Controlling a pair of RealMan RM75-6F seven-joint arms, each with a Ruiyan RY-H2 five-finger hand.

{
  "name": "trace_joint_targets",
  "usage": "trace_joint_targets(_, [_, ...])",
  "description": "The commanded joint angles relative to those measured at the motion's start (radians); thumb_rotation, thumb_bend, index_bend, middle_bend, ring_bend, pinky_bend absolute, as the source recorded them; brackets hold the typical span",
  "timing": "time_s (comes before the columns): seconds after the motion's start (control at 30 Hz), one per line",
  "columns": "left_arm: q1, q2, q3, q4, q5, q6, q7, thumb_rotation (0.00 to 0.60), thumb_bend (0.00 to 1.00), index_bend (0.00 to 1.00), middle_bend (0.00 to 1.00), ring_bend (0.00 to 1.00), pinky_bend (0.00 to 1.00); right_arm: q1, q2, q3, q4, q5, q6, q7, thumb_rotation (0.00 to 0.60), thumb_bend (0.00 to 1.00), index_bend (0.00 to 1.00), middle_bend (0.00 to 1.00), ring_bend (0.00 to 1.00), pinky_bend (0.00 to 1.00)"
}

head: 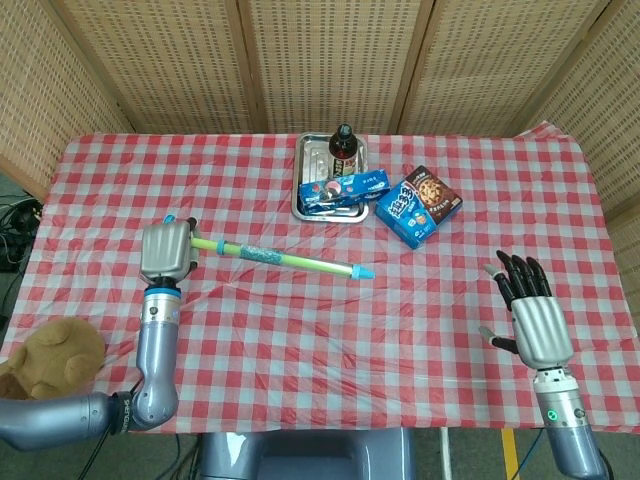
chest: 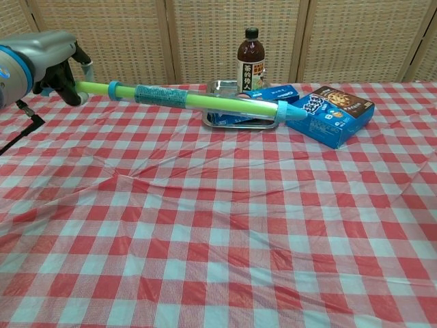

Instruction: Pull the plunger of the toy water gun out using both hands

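Note:
The toy water gun (head: 285, 260) (chest: 198, 100) is a long green tube with a blue tip, held in the air above the checked table. My left hand (head: 167, 250) (chest: 49, 63) grips its handle end at the left, and the blue tip (chest: 292, 112) points right toward the snack boxes. My right hand (head: 530, 310) hovers at the table's right front with its fingers spread and nothing in it; the chest view does not show it.
A metal tray (head: 306, 195) at the back centre holds a dark bottle (chest: 250, 58) and a blue snack box (head: 345, 187). A blue cookie box (head: 418, 207) lies right of it. A brown plush toy (head: 50, 358) sits at the left front edge.

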Motion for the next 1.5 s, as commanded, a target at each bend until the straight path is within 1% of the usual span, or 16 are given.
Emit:
trace_joint_targets(0.03, [-0.021, 0.008, -0.022, -0.013, -0.021, 0.009, 0.018, 0.6, 0.64, 0.83, 0.94, 0.85, 0.72, 0.057, 0.017, 0.062, -0.091, 0.056, -0.043, -0.116, 0.6, 0.12, 0.24, 0.42, 0.43, 0.27])
trace_joint_targets(0.1, [-0.043, 0.01, -0.039, -0.019, -0.034, 0.017, 0.036, 0.6, 0.64, 0.83, 0.94, 0.85, 0.72, 0.106, 0.018, 0.098, -0.152, 0.126, -0.1, -0.216, 0.6, 0.13, 0.25, 0.51, 0.53, 0.32])
trace_joint_targets(0.13, [-0.047, 0.011, -0.042, -0.02, -0.039, 0.019, 0.041, 0.6, 0.64, 0.83, 0.94, 0.85, 0.72, 0.117, 0.018, 0.107, -0.167, 0.149, -0.113, -0.24, 0.6, 0.13, 0.26, 0.54, 0.56, 0.33])
trace_joint_targets(0.2, [-0.054, 0.012, -0.047, -0.022, -0.048, 0.024, 0.049, 0.6, 0.64, 0.83, 0.94, 0.85, 0.72, 0.135, 0.017, 0.121, -0.192, 0.189, -0.13, -0.281, 0.6, 0.13, 0.28, 0.64, 0.66, 0.38])
trace_joint_targets(0.23, [-0.058, 0.013, -0.049, -0.023, -0.053, 0.026, 0.052, 0.6, 0.64, 0.83, 0.94, 0.85, 0.72, 0.144, 0.016, 0.128, -0.201, 0.206, -0.135, -0.3, 0.6, 0.14, 0.3, 0.67, 0.69, 0.4])
trace_joint_targets(0.3, [-0.064, 0.016, -0.054, -0.028, -0.063, 0.031, 0.056, 0.6, 0.64, 0.83, 0.94, 0.85, 0.72, 0.165, 0.008, 0.143, -0.217, 0.241, -0.141, -0.344, 0.6, 0.15, 0.33, 0.78, 0.79, 0.45])
trace_joint_targets(0.4, [-0.074, 0.023, -0.061, -0.034, -0.08, 0.039, 0.061, 0.6, 0.64, 0.84, 0.94, 0.85, 0.72, 0.196, -0.015, 0.165, -0.234, 0.287, -0.137, -0.398, 0.6, 0.17, 0.37, 0.89, 0.89, 0.5])
trace_joint_targets(0.5, [-0.081, 0.028, -0.065, -0.036, -0.096, 0.044, 0.064, 0.6, 0.64, 0.84, 0.94, 0.85, 0.72, 0.223, -0.032, 0.183, -0.258, 0.341, -0.138, -0.427, 0.6, 0.19, 0.4, 0.95, 0.94, 0.53])
trace_joint_targets(0.7, [-0.097, 0.031, -0.06, -0.031, -0.111, 0.049, 0.06, 0.6, 0.64, 0.84, 0.94, 0.85, 0.72, 0.278, -0.078, 0.197, -0.292, 0.405, -0.117, -0.506, 0.6, 0.23, 0.45, 0.99, 0.98, 0.56])
trace_joint_targets(0.87, [-0.107, 0.028, -0.063, -0.03, -0.123, 0.039, 0.038, 0.6, 0.64, 0.84, 0.94, 0.85, 0.72, 0.312, -0.114, 0.194, -0.299, 0.452, -0.103, -0.545, 0.6, 0.24, 0.45, 1.0, 0.99, 0.56])
trace_joint_targets(0.97, [-0.109, 0.028, -0.068, -0.033, -0.152, 0.02, 0.02, 0.6, 0.64, 0.84, 0.94, 0.85, 0.72, 0.325, -0.134, 0.189, -0.288, 0.47, -0.097, -0.541, 0.6, 0.24, 0.45, 1.0, 0.99, 0.56])
trace_joint_targets(1.2, [-0.12, 0.03, -0.069, -0.044, -0.172, 0.018, 0.007, 0.6, 0.64, 0.84, 0.94, 0.85, 0.72, 0.341, -0.157, 0.177, -0.264, 0.472, -0.085, -0.527, 0.6, 0.25, 0.46, 1.0, 0.99, 0.56])
trace_joint_targets(1.5, [-0.141, 0.029, -0.065, -0.068, -0.193, 0.031, 0.019, 0.6, 0.64, 0.84, 0.94, 0.85, 0.72, 0.36, -0.175, 0.167, -0.269, 0.463, -0.073, -0.526, 0.6, 0.26, 0.47, 1.0, 0.99, 0.56])
